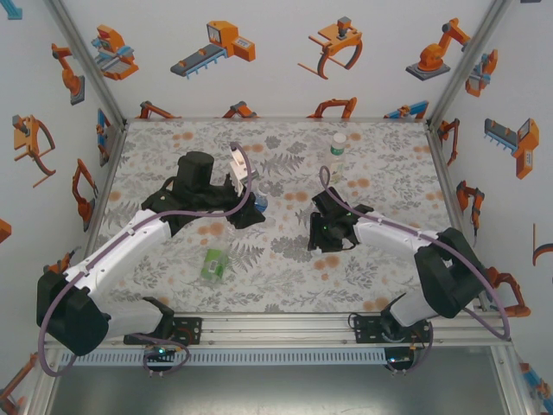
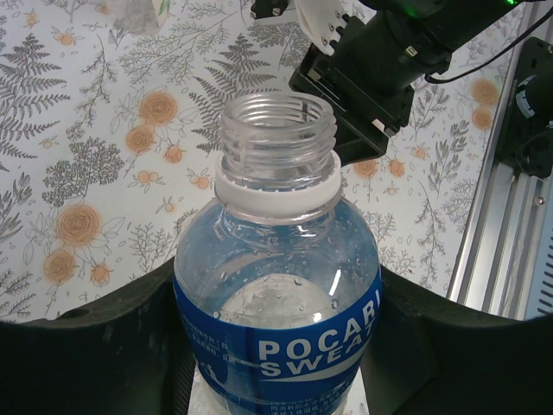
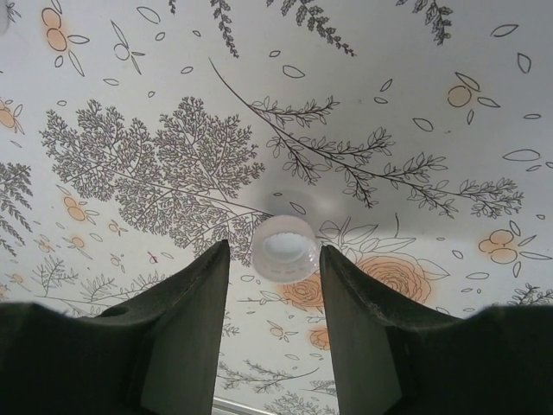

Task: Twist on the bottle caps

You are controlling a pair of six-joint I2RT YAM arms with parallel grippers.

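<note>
The left gripper (image 1: 252,201) is clamped on the small clear plastic bottle with the blue label (image 2: 276,285), its dark fingers (image 2: 112,346) pressing the bottle's sides. The bottle is held in the air a little left of the middle of the floral-clothed table (image 1: 285,290). Its threaded neck is open above a white collar ring.

The right gripper (image 3: 275,251) is down at the cloth just right of the table's middle, well apart from the right edge. Its jaws stand partly apart around a small round white plastic cap (image 3: 283,248). The cap lies between the fingertips (image 3: 207,277), with a strip of cloth showing between it and one finger, so it is not clamped.

A slim clear bottle with a green-and-white label (image 1: 338,149) stands upright near the far edge, right of the middle, with a white cap on it. A clear bottle with a green label (image 1: 213,264) lies on its side toward the near edge, left of the middle.
</note>
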